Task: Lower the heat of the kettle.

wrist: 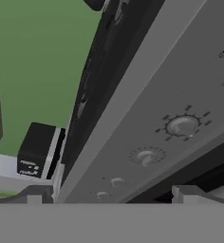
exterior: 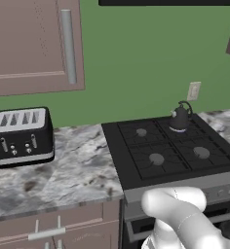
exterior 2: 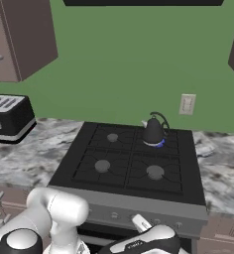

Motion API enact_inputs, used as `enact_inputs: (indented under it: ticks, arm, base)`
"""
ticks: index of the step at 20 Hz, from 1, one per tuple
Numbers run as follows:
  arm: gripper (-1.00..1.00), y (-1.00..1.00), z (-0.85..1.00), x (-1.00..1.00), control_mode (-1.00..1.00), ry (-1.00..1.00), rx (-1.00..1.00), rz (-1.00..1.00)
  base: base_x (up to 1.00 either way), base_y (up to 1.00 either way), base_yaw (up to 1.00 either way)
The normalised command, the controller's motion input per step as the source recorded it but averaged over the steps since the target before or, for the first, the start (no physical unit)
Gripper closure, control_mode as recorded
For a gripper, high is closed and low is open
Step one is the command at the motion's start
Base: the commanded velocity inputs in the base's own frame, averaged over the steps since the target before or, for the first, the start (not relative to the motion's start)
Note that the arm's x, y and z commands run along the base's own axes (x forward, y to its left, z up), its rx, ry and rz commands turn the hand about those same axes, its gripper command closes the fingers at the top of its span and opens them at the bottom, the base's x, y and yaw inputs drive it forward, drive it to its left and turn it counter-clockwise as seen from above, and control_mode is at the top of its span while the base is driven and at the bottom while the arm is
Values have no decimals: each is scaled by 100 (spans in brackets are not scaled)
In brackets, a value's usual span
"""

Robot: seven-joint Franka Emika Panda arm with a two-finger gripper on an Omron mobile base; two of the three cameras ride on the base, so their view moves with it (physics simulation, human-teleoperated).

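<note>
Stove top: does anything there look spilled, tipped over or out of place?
Nothing stands out. The kettle stands upright on the back right burner of the stove, a bluish ring at its base, nothing spilled.

Two base views flank the stove (exterior: pixel 175 155) — hand view close, tilted along its knob panel (wrist: pixel 180 128).

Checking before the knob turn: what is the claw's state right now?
Claw: open, holding nothing, in front of the stove's knob panel.
</note>
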Motion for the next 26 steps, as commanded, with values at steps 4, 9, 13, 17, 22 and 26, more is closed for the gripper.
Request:
enact_inputs:
  ticks: [4, 9, 13, 17, 22, 26]
  arm:
    - [-100, 0, -3, 1, -100, 0, 0, -5]
    - [-100, 0, -7, 13, -100, 1, 0, -9]
    - [-100, 0, -11, 12, -100, 0, 0, -11]
    - [-100, 0, -10, 12, -100, 1, 0, -12]
    - [-100, -3, -22, 1, -100, 0, 0, -10]
    - [-100, -12, -22, 0, -100, 0, 0, -7]
  base:
    - [0, 0, 0]
    - [0, 0, 0]
    - [0, 0, 0]
    - [0, 0, 0]
    - [0, 0, 0]
    - [0, 0, 0]
